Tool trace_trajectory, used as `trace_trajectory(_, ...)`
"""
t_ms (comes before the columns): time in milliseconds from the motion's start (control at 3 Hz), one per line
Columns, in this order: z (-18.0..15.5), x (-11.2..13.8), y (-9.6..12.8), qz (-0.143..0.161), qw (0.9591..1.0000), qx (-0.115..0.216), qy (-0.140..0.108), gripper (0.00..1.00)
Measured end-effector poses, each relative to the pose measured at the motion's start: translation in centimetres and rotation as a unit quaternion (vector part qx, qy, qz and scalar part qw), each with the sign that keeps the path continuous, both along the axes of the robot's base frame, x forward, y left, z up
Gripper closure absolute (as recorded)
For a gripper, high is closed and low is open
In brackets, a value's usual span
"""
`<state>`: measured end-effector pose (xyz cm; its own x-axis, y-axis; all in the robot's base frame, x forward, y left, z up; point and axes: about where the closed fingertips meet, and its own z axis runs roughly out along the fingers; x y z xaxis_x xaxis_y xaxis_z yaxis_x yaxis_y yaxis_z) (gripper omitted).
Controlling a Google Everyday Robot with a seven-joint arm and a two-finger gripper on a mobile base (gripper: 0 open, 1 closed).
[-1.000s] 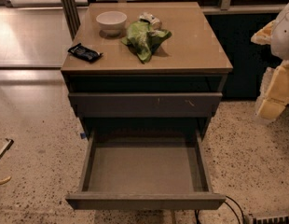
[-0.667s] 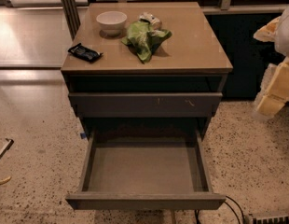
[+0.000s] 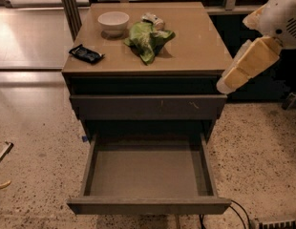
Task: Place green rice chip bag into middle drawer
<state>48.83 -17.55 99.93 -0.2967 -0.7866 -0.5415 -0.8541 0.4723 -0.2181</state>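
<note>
Green rice chip bag (image 3: 148,39) lies crumpled on surface (image 3: 198,49), narrow end frontward. Middle drawer (image 3: 148,173) open, floor bare. Gripper (image 3: 227,82) right of surface, open.

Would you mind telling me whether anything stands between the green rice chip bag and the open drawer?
Nothing visible does. The green rice chip bag lies on the cabinet top, the middle drawer is pulled out with a bare floor, and the gripper hangs right of the cabinet.
</note>
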Motion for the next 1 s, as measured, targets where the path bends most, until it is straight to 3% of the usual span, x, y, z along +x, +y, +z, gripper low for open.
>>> trace_trajectory(333, 1.6, 4.1, 4.7, -0.003, 0.9985, 0.046, -0.029, 0.0)
trace_trajectory(667, 1.4, 8.8, 8.7, -0.029, 0.9939, 0.098, -0.04, 0.0)
trace_trajectory(1000, 1.4, 8.8, 8.7, -0.029, 0.9939, 0.098, -0.04, 0.0)
